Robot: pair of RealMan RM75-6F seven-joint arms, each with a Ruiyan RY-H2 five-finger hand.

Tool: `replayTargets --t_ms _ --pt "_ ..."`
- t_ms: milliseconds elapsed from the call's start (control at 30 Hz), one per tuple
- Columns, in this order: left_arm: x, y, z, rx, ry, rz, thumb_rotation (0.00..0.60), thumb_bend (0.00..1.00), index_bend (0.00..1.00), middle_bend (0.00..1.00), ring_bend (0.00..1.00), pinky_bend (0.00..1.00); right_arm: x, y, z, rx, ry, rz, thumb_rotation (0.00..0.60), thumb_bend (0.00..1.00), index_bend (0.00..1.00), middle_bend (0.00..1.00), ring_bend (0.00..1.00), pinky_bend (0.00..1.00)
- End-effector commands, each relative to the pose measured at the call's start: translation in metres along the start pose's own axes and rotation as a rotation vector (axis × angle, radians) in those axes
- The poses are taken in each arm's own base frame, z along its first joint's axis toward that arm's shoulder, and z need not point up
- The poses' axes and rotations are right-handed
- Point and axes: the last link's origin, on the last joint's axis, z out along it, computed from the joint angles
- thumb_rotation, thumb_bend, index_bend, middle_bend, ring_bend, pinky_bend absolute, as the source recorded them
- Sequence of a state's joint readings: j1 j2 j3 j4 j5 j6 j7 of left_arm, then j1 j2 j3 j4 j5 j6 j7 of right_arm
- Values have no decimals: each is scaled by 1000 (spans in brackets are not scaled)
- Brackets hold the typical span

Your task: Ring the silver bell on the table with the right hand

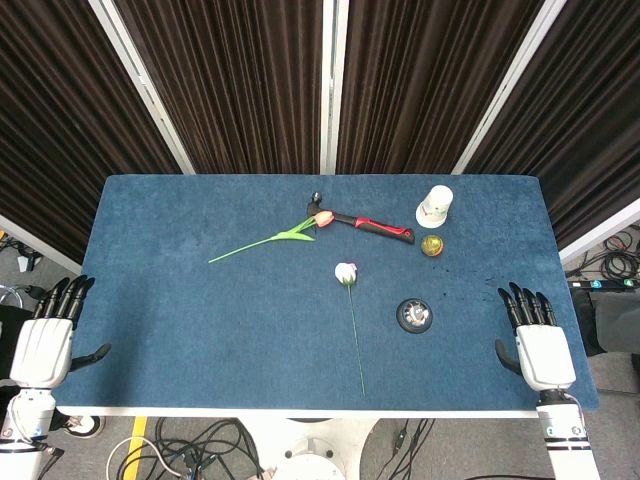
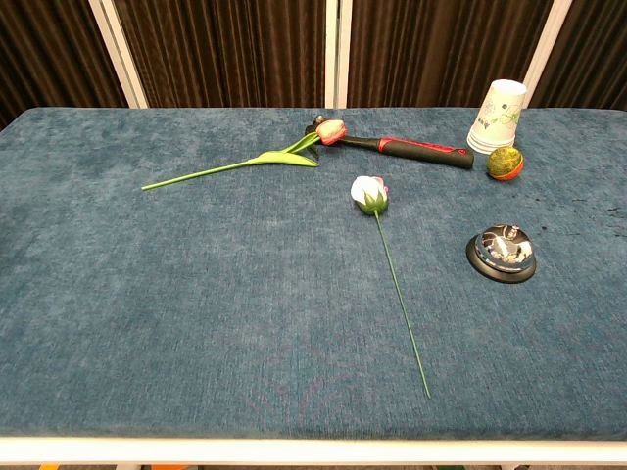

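The silver bell [image 1: 414, 316] on its black base sits on the blue table, right of centre; the chest view shows the bell [image 2: 502, 252] at the right. My right hand [image 1: 535, 337] is held above the table's right front corner, fingers spread and empty, well to the right of the bell. My left hand [image 1: 50, 331] is held up at the table's left edge, fingers extended, holding nothing. Neither hand appears in the chest view.
A white rose [image 1: 347, 272] with a long stem lies left of the bell. Further back are a pink tulip [image 1: 322, 218], a red-and-black hammer [image 1: 375, 227], a stack of paper cups [image 1: 434, 207] and a small yellow-red ball [image 1: 432, 245]. Dark curtains hang behind the table [image 1: 200, 320].
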State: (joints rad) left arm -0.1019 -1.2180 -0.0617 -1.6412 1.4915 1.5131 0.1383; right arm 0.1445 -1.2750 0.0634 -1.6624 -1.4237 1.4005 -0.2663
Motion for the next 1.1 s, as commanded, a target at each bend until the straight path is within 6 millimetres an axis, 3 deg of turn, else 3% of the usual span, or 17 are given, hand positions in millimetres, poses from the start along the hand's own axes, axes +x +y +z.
replayTargets --t_ms 33,300,433,533,600,633,667,733,800,867,1000,1100 --pt "0 0 0 0 -2 -1 600 108 82 54 0 145 0 0 0 1 -1 -1 600 308 0 4 0 0" --pt "-1 -1 0 2 -5 -1 600 109 82 54 0 145 0 -1 0 4 2 0 600 310 0 4 0 0" --pt "-1 -1 1 2 -6 -3 600 108 82 54 0 145 0 -2 0 14 6 -1 600 361 0 5 0 0" --pt "1 0 1 -3 -6 0 600 108 82 53 0 145 1 -3 0 20 12 2 600 564 0 9 0 0" --pt "1 0 2 -2 -5 -1 600 108 82 54 0 145 1 -4 1 22 25 -2 600 840 0 23 0 0" --pt "1 0 2 -2 -7 -2 600 108 82 54 0 145 1 -5 1 23 33 -4 600 911 0 34 0 0" --pt "1 0 1 -2 -9 -1 600 108 83 54 0 145 0 -5 0 23 36 -7 600 987 0 71 1 2" --pt "1 0 -1 -1 -8 -1 600 108 82 54 0 145 -1 -6 -1 24 38 -24 600 1000 0 226 115 137" --pt "1 -2 -1 3 -7 -2 600 108 82 53 0 145 -3 -7 -1 32 25 -22 600 1000 0 573 442 474" --pt "-1 -4 -2 11 -10 -9 600 108 82 54 0 145 -4 -6 0 37 22 -35 600 1000 0 738 593 596" --pt "-3 -4 1 6 -15 -6 600 108 82 54 0 145 -12 -10 3 59 13 -54 600 1000 0 855 737 683" --pt "-4 -4 1 3 -18 -6 600 108 83 54 0 145 -20 -16 6 79 -6 -76 600 1000 0 863 757 692"
